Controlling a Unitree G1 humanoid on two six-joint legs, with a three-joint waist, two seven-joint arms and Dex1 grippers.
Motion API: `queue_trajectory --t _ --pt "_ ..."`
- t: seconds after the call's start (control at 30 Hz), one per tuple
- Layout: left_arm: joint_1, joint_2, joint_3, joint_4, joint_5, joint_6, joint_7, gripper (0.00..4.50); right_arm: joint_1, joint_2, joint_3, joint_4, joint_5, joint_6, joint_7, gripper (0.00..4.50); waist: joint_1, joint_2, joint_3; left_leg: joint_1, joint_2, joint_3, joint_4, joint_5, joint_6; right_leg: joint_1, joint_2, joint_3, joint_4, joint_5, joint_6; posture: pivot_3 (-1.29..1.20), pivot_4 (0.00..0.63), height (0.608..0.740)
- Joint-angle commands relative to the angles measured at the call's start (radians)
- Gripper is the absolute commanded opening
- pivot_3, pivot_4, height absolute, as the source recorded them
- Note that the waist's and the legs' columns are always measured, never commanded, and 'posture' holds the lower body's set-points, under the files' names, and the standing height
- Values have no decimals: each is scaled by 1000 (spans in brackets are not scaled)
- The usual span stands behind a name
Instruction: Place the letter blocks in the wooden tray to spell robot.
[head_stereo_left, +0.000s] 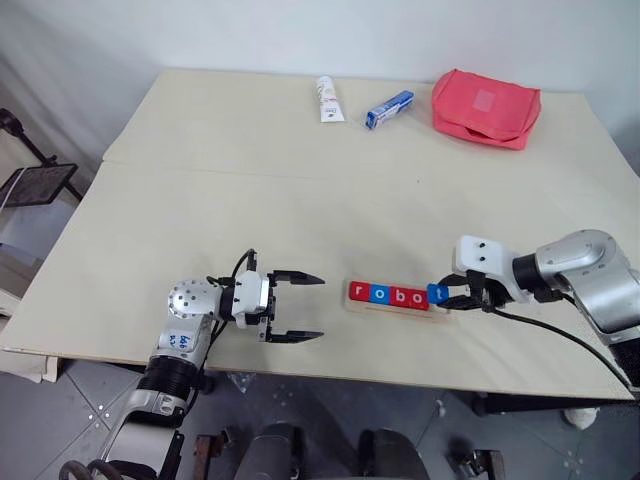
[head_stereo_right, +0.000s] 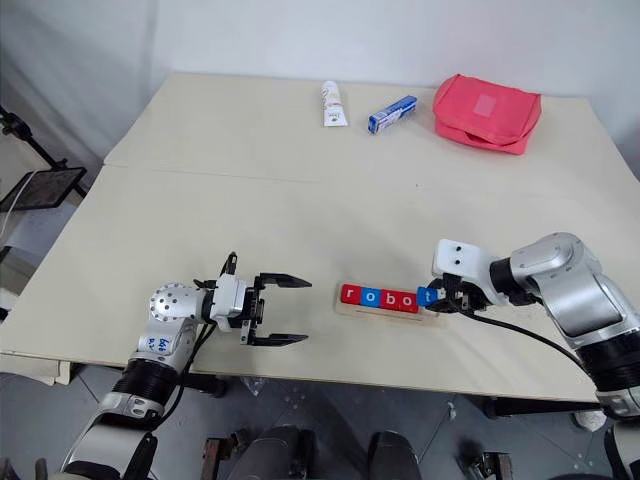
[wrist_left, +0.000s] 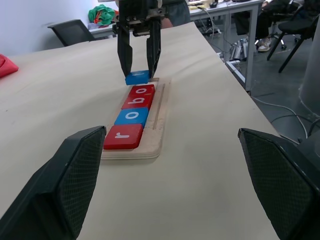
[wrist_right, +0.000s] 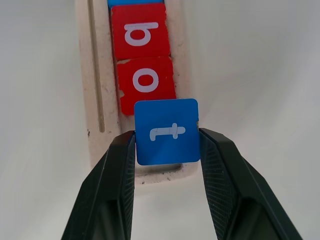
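Note:
The wooden tray (head_stereo_left: 396, 311) lies near the table's front edge, right of centre. Four letter blocks sit in it in a row: red r (head_stereo_left: 358, 291), blue o (head_stereo_left: 378, 294), red b (head_stereo_left: 398, 296), red o (head_stereo_left: 418, 298). My right gripper (wrist_right: 166, 137) is shut on the blue t block (wrist_right: 166, 131), holding it tilted just above the tray's free right end (wrist_right: 95, 100), beside the last red o. Left of the tray, my left gripper (head_stereo_left: 318, 308) stands wide open, pointing toward the tray, with nothing between its fingers.
At the table's far side lie a white tube (head_stereo_left: 327, 99), a blue-and-white box (head_stereo_left: 389, 109) and a red pouch (head_stereo_left: 485, 107). The tray sits close to the table's front edge (head_stereo_left: 400, 372). A flat black panel on a stand is off the table's left side.

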Motion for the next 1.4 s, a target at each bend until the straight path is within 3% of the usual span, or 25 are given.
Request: queue_trajectory --t 0.03,1.23,1.4 --pt "12 5 4 -40 -10 -13 10 4500 -14 -11 -15 -6 -11 -14 17 1463 0 0 0 0 0 0 0 0 0 0 0 0 0 0 0 0 150 740" --pt "5 -3 -3 -24 -8 -24 18 4500 48 -35 -65 -95 7 58 8 1463 2 0 0 0 0 0 0 0 0 0 0 0 0 0 0 0 150 740" --pt "6 -2 -1 -22 -7 -24 20 4500 47 -28 -62 -95 11 58 5 3150 2 0 0 0 0 0 0 0 0 0 0 0 0 0 0 0 150 740"
